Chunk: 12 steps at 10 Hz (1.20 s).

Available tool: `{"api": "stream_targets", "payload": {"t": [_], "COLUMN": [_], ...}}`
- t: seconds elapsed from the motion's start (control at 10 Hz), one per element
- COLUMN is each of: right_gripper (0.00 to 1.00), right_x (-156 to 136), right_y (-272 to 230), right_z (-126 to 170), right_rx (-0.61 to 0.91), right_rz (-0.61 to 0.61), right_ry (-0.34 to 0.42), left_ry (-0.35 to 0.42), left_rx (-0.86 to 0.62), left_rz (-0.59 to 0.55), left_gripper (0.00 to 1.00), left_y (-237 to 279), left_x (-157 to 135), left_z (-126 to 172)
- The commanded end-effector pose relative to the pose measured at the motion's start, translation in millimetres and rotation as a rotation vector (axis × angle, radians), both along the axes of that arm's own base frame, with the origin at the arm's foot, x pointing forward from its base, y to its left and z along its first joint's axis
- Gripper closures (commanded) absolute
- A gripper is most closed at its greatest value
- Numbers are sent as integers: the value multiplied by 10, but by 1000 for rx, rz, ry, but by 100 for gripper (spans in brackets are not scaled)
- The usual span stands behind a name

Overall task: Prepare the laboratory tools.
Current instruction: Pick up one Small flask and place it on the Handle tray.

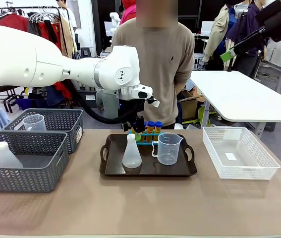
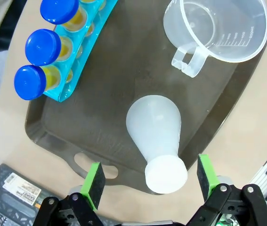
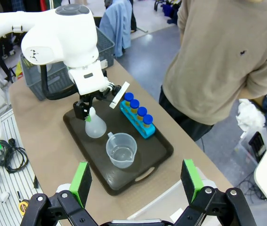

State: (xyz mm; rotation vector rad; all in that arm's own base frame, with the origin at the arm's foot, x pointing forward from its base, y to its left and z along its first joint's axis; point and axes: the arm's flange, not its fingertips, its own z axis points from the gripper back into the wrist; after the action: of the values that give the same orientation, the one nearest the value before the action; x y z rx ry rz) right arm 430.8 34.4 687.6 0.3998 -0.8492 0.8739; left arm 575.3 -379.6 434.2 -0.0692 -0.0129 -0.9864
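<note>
Flask (image 2: 154, 134): lower centre of frame, upright on tray (image 2: 124, 61). Left gripper (image 2: 149, 181) above it, fingers wide apart, empty. Step: apparently approach to grasp; next, descend, close on neck. Right gripper (image 3: 135, 181): parted, empty.

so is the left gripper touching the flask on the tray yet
Apart. The left wrist view shows the left gripper open, its green pads on either side of the flask neck with dark tray visible in both gaps.
</note>
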Motion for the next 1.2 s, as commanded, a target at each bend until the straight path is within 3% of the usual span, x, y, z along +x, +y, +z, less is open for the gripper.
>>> {"api": "stream_targets", "payload": {"t": [0.0, 0.1, 0.3, 0.7, 1.0, 1.1], "right_gripper": [0, 0, 0, 0, 0, 0], "right_x": [-3, -3, -3, -3, -3, -3], "right_y": [4, 4, 4, 4, 4, 4], "right_z": [-7, -7, -7, -7, -7, -7], "right_rx": [14, 14, 14, 14, 14, 14], "right_rz": [7, 7, 7, 7, 7, 7], "right_ry": [-5, -5, -5, -5, -5, -5], "left_ry": [-6, 0, -36, -63, -147, -217], "left_rx": [3, 0, -67, -269, -378, -357], "left_rz": [1, 0, -51, -25, 15, 64], "left_gripper": [0, 0, 0, 0, 0, 0], "left_y": [26, 0, 275, 997, 1529, 1692], "left_x": [1, 0, -125, -549, -907, -991], "left_z": [1, 0, 478, 1400, 2023, 2194]}}
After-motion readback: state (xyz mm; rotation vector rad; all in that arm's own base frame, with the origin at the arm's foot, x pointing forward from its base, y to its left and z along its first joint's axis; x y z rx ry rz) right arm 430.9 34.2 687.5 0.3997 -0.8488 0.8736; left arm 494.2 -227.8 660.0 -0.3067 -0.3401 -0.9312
